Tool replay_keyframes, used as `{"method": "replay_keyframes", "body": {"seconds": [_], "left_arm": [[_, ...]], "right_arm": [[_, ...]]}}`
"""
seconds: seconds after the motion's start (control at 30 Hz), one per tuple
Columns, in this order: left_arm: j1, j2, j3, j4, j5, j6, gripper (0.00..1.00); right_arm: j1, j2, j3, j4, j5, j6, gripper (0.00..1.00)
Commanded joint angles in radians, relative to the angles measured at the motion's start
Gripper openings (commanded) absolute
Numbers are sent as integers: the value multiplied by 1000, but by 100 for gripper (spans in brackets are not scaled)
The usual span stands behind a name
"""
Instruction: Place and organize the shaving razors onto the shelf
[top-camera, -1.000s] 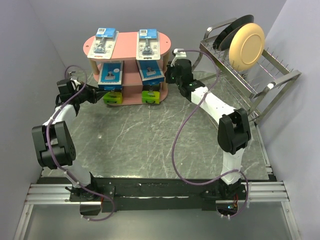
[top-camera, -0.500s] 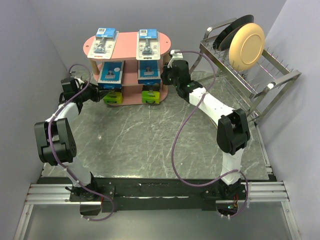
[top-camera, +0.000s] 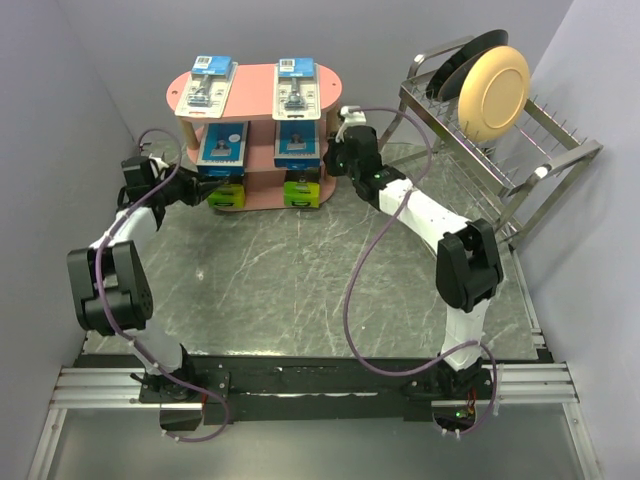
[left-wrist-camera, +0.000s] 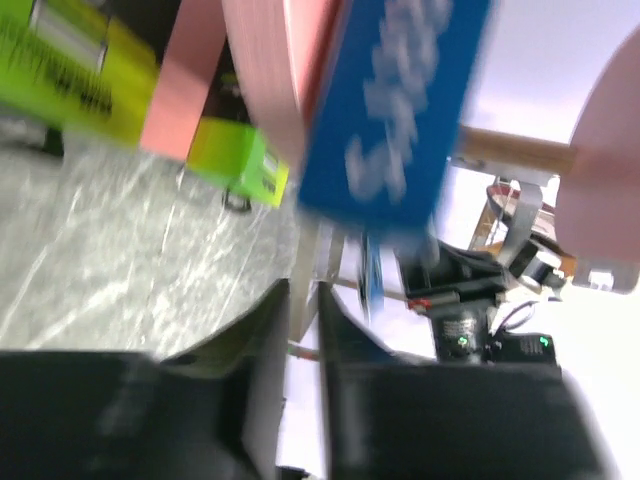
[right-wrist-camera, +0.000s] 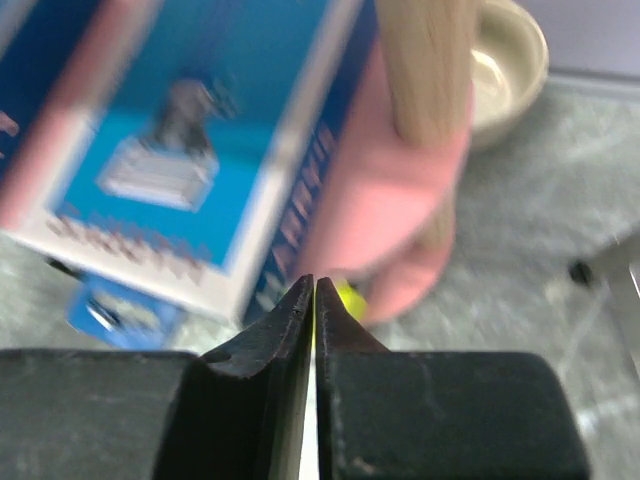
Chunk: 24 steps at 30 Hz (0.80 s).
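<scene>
The pink shelf (top-camera: 255, 100) stands at the back of the table and holds all the shaving razors in view. Two clear blister packs (top-camera: 207, 85) lie on its top board. Two blue packs (top-camera: 222, 150) sit on the middle tier and two lime-green boxes with dark tops (top-camera: 228, 195) sit at the bottom. My left gripper (top-camera: 192, 192) is at the shelf's left end by the bottom tier. Its jaws are a narrow gap apart and empty (left-wrist-camera: 303, 300). My right gripper (top-camera: 328, 152) is shut and empty at the shelf's right end, beside a blue pack (right-wrist-camera: 170, 150).
A silver wire dish rack (top-camera: 520, 160) stands at the back right with a beige plate (top-camera: 493, 92) and a dark plate (top-camera: 465, 60). A beige dish (right-wrist-camera: 508, 62) shows behind the shelf post in the right wrist view. Grey walls close in on both sides.
The left gripper's jaws have parted slightly and that arm has barely moved. The right gripper has moved slightly toward the front.
</scene>
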<state>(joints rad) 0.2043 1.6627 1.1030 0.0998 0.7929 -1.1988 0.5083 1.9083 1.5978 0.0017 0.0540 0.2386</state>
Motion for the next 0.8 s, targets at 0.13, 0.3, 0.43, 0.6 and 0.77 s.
{"method": "replay_keyframes", "body": {"seconds": [0.13,0.3,0.43,0.6,0.77], "left_arm": [[102,-306,-193,-270,5,238,99],[142,-414,-253,-290,-58,338,97],[142,-475,-223,-324,-217,505,97],[153,-501,-215,-354,-345,576,97],[164,-489,-218,-333,-311,568,97]], "right_arm": [[6,-256,-219,-60,-15,-51,54],[4,-411,-351,-169,-251,-103,100],[10,-462,-331,-406,-185,-1,100],[13,-563,-360,-537,-88,-21,100],[16,-676,-424,-536,-152,-44,100]]}}
